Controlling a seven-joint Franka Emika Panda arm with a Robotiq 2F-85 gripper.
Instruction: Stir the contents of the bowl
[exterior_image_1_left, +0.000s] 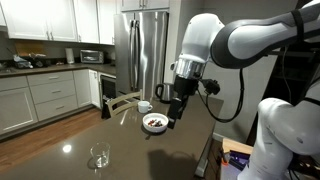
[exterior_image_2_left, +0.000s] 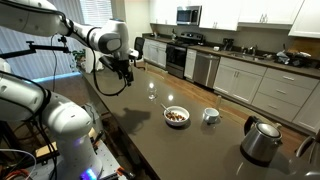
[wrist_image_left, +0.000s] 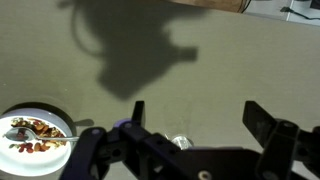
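The white bowl (exterior_image_1_left: 155, 122) stands on the dark table, and it shows in both exterior views (exterior_image_2_left: 177, 116). In the wrist view the bowl (wrist_image_left: 14, 119) is at the lower left. Its contents (wrist_image_left: 36, 134) are reddish-brown and black chunks, which also show in an exterior view (exterior_image_2_left: 177, 116). My gripper (wrist_image_left: 200, 115) is open and empty. It hangs well above the table (exterior_image_2_left: 125, 75), off to one side of the bowl and not touching it. In an exterior view the gripper (exterior_image_1_left: 175, 104) appears just above and beside the bowl.
A small white cup (exterior_image_2_left: 210, 115) stands near the bowl, and it also shows in an exterior view (exterior_image_1_left: 145, 106). A clear glass (exterior_image_1_left: 100, 155) stands further along the table. A metal kettle (exterior_image_2_left: 262, 140) stands at the table's far end. Kitchen cabinets and a fridge (exterior_image_1_left: 145, 50) stand beyond.
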